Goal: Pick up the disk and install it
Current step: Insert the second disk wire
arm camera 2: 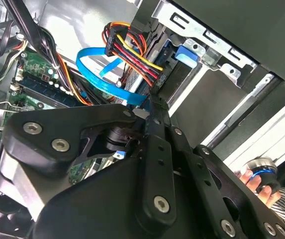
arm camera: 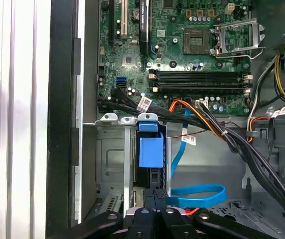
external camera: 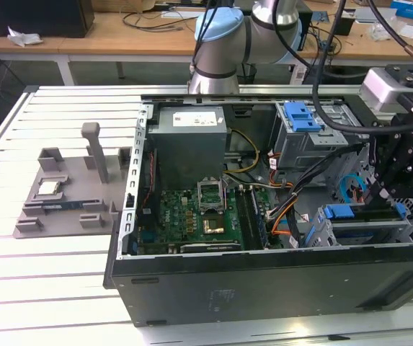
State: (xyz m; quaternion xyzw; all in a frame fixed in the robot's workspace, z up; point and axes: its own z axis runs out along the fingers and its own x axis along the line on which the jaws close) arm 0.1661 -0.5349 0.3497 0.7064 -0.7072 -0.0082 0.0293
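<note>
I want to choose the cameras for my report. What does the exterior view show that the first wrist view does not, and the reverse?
Exterior view: the grey fixture on the slatted table beside the computer case, and the arm's blue-capped joint. First wrist view: the gripper close against the blue tab in the drive cage. Both: the motherboard with its CPU socket.

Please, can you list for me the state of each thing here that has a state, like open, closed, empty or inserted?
computer case: open, side panel off, lying on its side.
disk: standing on edge inside the drive bay.
claw: shut, tip close by the disk.
processor socket: empty, its frame flipped open.
memory slots: look empty.
blue cable: lying in a loose loop beside the bay.
</note>
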